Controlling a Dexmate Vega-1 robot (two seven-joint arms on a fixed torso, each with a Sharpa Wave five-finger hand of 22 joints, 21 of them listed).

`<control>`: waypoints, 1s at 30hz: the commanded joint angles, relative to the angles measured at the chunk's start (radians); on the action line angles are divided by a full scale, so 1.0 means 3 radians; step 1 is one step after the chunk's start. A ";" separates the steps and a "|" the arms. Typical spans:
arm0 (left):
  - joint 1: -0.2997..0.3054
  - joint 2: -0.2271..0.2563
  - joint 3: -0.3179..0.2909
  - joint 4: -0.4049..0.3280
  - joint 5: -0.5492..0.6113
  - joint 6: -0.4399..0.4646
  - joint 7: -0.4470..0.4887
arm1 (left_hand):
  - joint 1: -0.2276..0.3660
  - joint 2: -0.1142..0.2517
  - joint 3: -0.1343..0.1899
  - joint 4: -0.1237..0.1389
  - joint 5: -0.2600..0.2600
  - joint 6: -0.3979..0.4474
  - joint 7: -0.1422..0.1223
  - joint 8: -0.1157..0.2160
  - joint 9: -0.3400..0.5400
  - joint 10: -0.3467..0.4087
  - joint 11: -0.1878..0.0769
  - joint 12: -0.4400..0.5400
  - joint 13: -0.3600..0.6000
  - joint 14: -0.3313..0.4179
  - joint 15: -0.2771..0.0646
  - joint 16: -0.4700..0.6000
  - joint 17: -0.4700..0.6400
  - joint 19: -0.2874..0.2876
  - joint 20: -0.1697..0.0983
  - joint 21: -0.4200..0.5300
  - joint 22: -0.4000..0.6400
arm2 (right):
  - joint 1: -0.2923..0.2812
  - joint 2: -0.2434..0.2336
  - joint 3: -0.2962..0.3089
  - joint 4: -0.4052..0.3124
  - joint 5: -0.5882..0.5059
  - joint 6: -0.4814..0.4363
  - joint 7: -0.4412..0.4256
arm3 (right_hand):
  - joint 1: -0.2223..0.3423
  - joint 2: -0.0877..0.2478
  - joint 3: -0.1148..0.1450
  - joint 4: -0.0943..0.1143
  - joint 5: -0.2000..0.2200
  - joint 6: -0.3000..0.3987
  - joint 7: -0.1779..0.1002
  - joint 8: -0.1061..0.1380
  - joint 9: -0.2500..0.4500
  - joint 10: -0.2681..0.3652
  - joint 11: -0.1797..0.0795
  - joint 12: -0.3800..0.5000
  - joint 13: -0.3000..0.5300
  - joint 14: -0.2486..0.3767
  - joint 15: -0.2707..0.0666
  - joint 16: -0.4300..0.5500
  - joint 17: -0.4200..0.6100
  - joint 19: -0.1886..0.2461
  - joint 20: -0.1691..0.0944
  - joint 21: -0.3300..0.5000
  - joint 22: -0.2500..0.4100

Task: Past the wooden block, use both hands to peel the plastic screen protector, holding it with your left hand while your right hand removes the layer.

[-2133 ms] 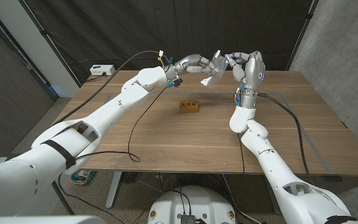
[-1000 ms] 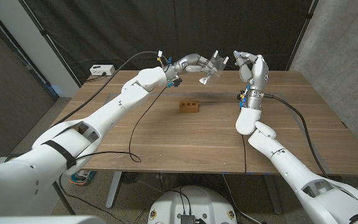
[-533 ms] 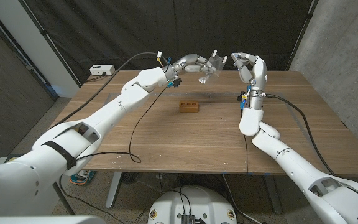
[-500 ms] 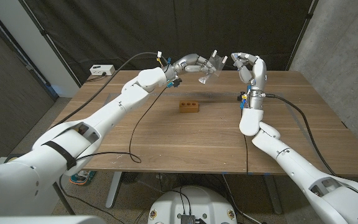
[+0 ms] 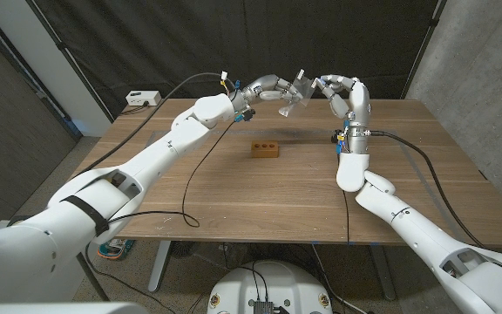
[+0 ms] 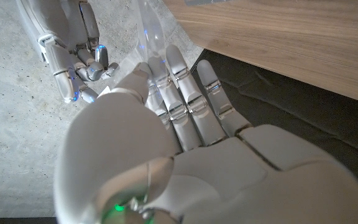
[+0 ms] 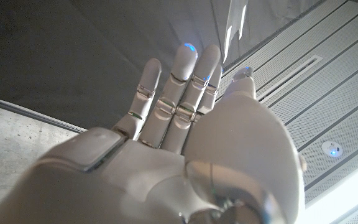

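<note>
Past the wooden block (image 5: pixel 265 147), my left hand (image 5: pixel 268 88) holds the clear plastic screen protector (image 5: pixel 298 91) up in the air over the table's far edge. Its fingers (image 6: pixel 188 93) press along the sheet (image 6: pixel 149 28). My right hand (image 5: pixel 342 92) hangs just to the right of the protector, fingers curved toward its upper edge, with a small gap still showing. In the left wrist view the right hand (image 6: pixel 73 50) sits beside the sheet with nothing in it. The right hand (image 7: pixel 185 124) reaches with curved fingers toward the sheet's edge (image 7: pixel 235 18).
The block stands mid-table on the wooden table (image 5: pixel 234 196). A white box (image 5: pixel 142 98) sits at the back left corner. A black cable (image 5: pixel 190 174) trails across the left side and another (image 5: pixel 408 161) runs along the right arm. A dark curtain hangs behind.
My right hand drew away to the right of the protector, then swung its fingers back left toward it. The left hand has kept the sheet in place.
</note>
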 commanded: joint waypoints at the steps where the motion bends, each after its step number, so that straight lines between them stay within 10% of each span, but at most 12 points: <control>1: -0.0029 -0.0015 0.0020 0.0032 0.0004 -0.0020 -0.0036 | 0.0021 0.0027 0.0036 0.0000 0.0018 0.0414 0.0310 0.0237 0.0303 0.0064 -0.0032 0.0011 0.0013 0.0041 -0.0159 -0.0013 0.0009 -0.0016 -0.0053 0.0029 0.0011 | -0.0006 -0.0044 -0.0065 -0.0110 -0.0054 -0.0235 -0.0018 | 0.0091 -0.0008 0.0013 -0.0052 0.0034 0.0028 -0.0021 0.0032 0.0019 0.0021 -0.0017 0.0013 0.0023 0.0006 -0.0120 0.0033 -0.0004 0.0025 -0.0359 0.0035 0.0002; 19: -0.0045 -0.0028 0.0018 0.0085 -0.0027 -0.0040 -0.0084 | 0.0006 0.0023 0.0053 -0.0008 0.0012 0.0418 0.0297 0.0226 0.0301 0.0066 -0.0048 0.0002 0.0016 0.0044 -0.0159 -0.0029 0.0028 -0.0031 -0.0053 0.0057 0.0009 | -0.0022 0.0220 0.0108 0.0028 -0.0254 -0.0195 -0.0247 | 0.0464 0.0130 0.0224 -0.0265 0.0041 0.0363 -0.0029 0.0196 0.0090 0.0293 -0.0061 0.0167 0.0192 0.0176 -0.0119 0.0231 0.0090 0.0149 -0.0477 0.0082 0.0058; 30: -0.0079 -0.0066 0.0017 0.0175 -0.0052 -0.0077 -0.0110 | -0.0005 0.0023 0.0066 -0.0009 0.0011 0.0418 0.0294 0.0229 0.0316 0.0067 -0.0043 -0.0002 0.0019 0.0042 -0.0160 -0.0042 0.0037 -0.0036 -0.0052 0.0073 0.0007 | 0.0036 -0.0050 -0.0105 -0.0113 -0.0291 -0.0416 -0.0080 | 0.0592 0.0121 0.0300 -0.0350 -0.0053 0.0548 0.0054 0.0240 0.0054 0.0455 0.0044 0.0166 0.0132 0.0216 -0.0114 0.0305 0.0221 0.0220 -0.0405 -0.0047 -0.0025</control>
